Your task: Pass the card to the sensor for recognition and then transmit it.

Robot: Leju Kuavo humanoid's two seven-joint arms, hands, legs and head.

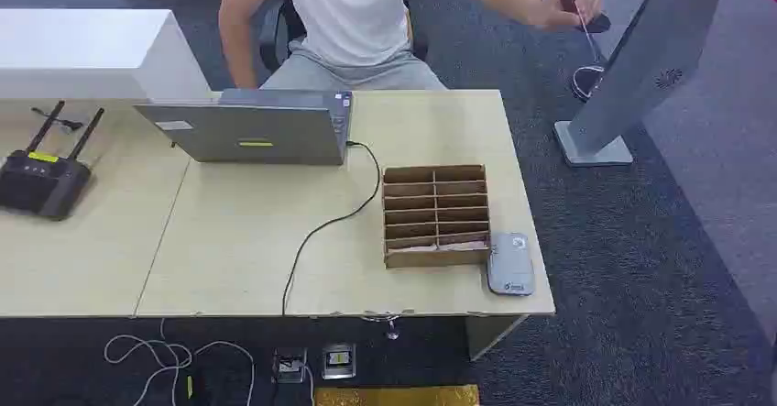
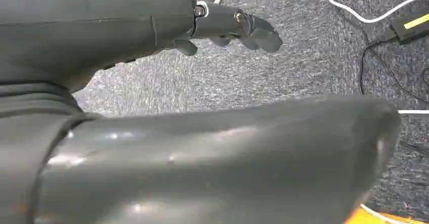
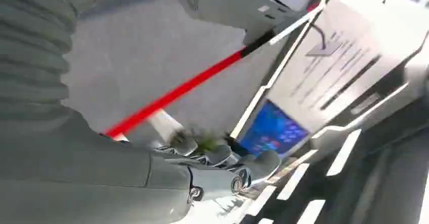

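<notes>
The grey card sensor point(image 1: 510, 263) lies flat on the table's near right corner, touching the brown cardboard slot box point(image 1: 435, 215). Something pale lies in the box's nearest row; I cannot make out a card for certain. My left hand point(image 2: 227, 29) hangs over grey carpet, fingers loosely apart and holding nothing. My right hand point(image 3: 217, 161) is raised towards a grey kiosk with a blue screen point(image 3: 273, 128). Its fingers are open, and a blurred white and green shape sits against them. Whether it holds anything is unclear.
A person point(image 1: 353, 12) sits behind the table point(image 1: 229, 268), one hand point(image 1: 568, 3) stretched towards the grey kiosk stand point(image 1: 641, 67) at the right. A laptop point(image 1: 247, 131) with a black cable stands mid-table, a black router point(image 1: 41, 181) at the left. Cables lie on the floor.
</notes>
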